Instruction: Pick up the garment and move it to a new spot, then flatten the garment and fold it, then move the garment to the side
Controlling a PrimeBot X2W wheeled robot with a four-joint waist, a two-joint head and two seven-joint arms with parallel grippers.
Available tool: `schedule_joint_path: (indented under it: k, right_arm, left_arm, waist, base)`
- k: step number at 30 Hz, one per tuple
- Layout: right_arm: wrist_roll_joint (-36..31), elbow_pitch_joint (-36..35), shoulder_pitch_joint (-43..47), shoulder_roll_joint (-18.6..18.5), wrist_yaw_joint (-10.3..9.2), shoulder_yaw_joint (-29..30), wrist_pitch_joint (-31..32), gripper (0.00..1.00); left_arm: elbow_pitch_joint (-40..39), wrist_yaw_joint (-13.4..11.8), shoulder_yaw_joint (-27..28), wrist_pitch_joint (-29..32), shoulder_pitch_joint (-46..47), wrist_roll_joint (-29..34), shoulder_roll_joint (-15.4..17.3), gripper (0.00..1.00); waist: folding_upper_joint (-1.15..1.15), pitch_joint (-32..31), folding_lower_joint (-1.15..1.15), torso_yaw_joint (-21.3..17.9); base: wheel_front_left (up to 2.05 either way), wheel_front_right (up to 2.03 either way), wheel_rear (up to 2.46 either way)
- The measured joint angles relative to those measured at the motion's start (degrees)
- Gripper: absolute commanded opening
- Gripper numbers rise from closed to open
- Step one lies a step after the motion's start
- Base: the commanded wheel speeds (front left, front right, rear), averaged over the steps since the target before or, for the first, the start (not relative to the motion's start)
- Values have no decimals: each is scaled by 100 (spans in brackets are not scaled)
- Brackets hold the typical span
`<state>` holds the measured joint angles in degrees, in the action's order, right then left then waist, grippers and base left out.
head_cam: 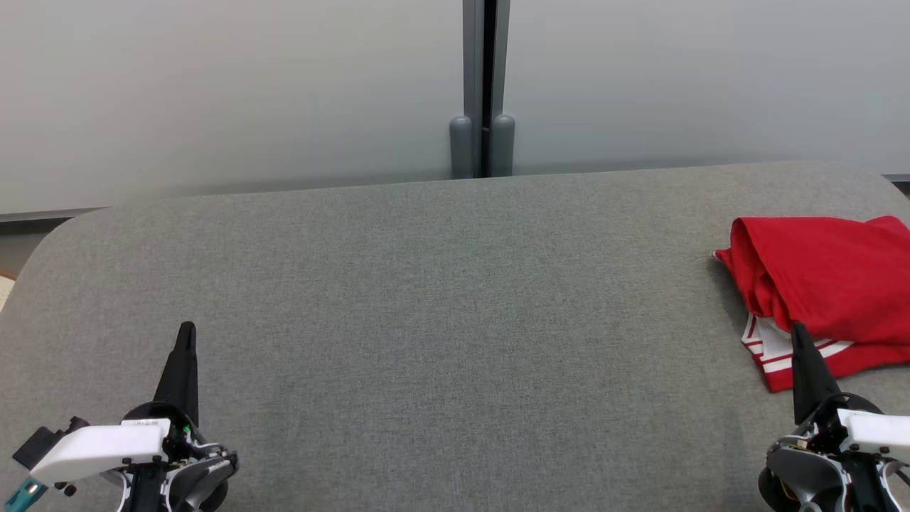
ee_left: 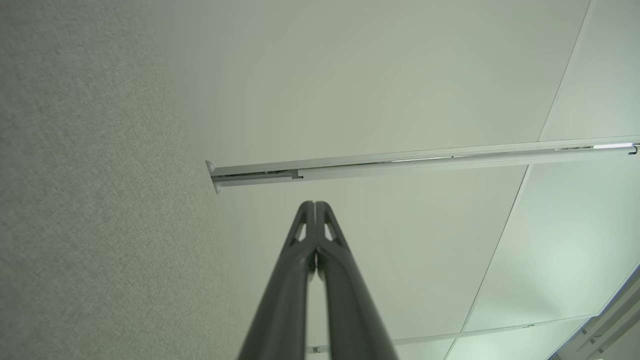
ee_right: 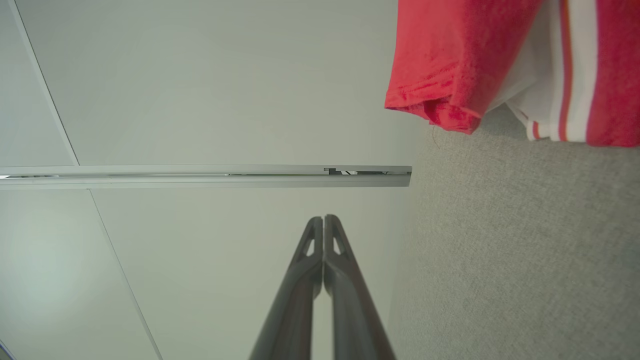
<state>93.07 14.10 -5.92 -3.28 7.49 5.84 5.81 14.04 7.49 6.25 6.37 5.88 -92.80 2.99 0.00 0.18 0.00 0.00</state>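
Observation:
The garment is a red piece with white-and-red striped trim, lying folded at the far right of the grey surface; in the right wrist view the garment fills the upper right corner. My right gripper is shut at the lower right, its tip just in front of the garment's striped edge, nothing between its fingers. At the lower left my left gripper is shut and empty, far from the garment; in the left wrist view its fingers are pressed together.
The grey fabric surface has rounded far corners and ends against pale wall panels. A grey post with two rounded feet stands behind the middle of the far edge. The garment lies near the right edge.

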Motion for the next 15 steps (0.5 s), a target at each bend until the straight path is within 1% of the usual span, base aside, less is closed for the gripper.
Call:
schedule_joint_path:
  k: [15]
  right_arm:
    - [-10,1,-1,9,0,18,19,0]
  left_arm:
    - [0,0,7,1,1,2,-3,0]
  waist:
    - [0,0,0,0]
  base:
    - [0,0,0]
